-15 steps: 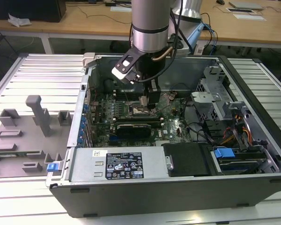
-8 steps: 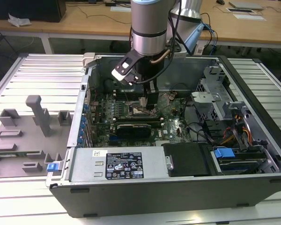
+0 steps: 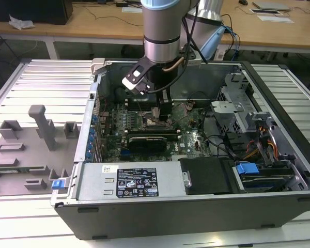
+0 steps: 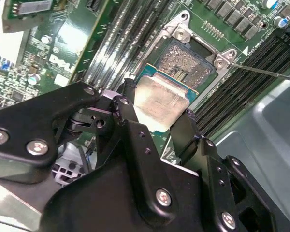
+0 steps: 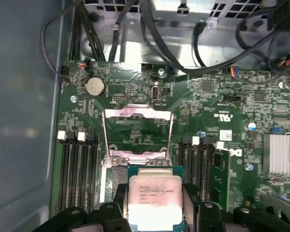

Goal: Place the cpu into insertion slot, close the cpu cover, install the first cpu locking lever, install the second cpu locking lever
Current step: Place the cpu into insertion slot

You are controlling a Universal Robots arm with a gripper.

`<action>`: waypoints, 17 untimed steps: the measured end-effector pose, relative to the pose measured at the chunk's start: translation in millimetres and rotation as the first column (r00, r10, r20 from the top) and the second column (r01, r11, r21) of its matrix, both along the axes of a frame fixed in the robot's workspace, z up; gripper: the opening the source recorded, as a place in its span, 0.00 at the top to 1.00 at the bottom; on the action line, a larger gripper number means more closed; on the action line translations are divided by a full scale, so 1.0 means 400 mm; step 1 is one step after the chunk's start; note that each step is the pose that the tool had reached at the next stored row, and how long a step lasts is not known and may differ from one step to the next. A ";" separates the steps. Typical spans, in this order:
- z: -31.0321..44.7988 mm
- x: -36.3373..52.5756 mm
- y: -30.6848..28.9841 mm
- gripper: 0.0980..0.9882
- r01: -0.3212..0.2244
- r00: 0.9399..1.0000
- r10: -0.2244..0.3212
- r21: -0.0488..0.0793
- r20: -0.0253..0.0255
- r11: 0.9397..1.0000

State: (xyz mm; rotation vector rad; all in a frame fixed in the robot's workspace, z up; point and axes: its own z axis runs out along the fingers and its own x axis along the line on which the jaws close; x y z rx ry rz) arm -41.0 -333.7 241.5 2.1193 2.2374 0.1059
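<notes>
My gripper [image 3: 163,109] reaches down into the open computer case [image 3: 279,103] over the green motherboard [image 3: 113,126]. In both wrist views it is shut on the cpu [image 4: 159,96] [image 5: 153,193], with a black finger [image 4: 127,99] on each of two opposite edges. The silvery chip hangs tilted just above the insertion slot [image 4: 186,60], whose tan contact field shows beyond the chip's edge. The cpu cover [image 5: 137,112] stands swung open behind the slot, a grey metal frame with a large window. A thin metal locking lever [image 4: 261,71] sticks out from the socket's corner.
Black memory slots [image 5: 77,164] flank the socket on both sides. A finned heatsink [image 5: 280,154] and cables [image 5: 150,29] lie near it. A power supply [image 3: 129,181] and drive bays [image 3: 263,155] fill the case. Grey fixtures [image 3: 31,139] stand at the exterior view's left.
</notes>
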 end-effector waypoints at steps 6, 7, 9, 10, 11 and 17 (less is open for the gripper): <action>-0.028 -0.014 0.016 0.51 0.003 1.000 -0.003 -0.002 0.000 1.000; -0.029 -0.015 0.018 0.51 0.003 1.000 -0.003 -0.002 0.000 1.000; -0.031 -0.019 0.022 0.51 0.005 1.000 -0.005 -0.003 0.000 1.000; -0.033 -0.020 0.023 0.51 0.006 1.000 -0.006 -0.003 0.000 1.000; -0.034 -0.022 0.024 0.51 0.007 1.000 -0.007 -0.003 0.000 1.000; -0.060 -0.033 0.028 0.51 0.022 1.000 -0.022 -0.003 0.000 1.000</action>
